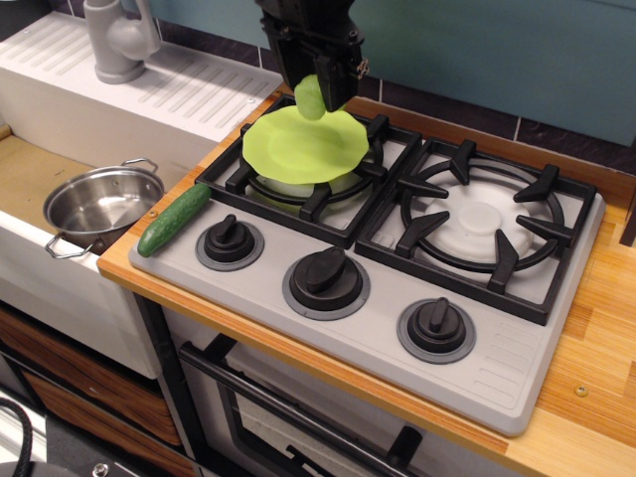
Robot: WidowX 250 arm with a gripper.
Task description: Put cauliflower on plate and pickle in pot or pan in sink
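Note:
My gripper (320, 89) is shut on the light-green cauliflower (310, 99) and holds it in the air just above the back edge of the lime-green plate (298, 149). The plate lies on the left burner grate. The dark green pickle (175, 219) lies on the stove's front left corner, by the counter edge. The steel pot (102, 204) stands empty in the sink (25, 174), left of the pickle.
The grey faucet (119, 40) and the ribbed white drainboard (189, 84) are at the back left. The right burner grate (482, 224) is bare. Three black knobs (326, 273) line the stove's front. The wooden counter (596, 328) runs along the right.

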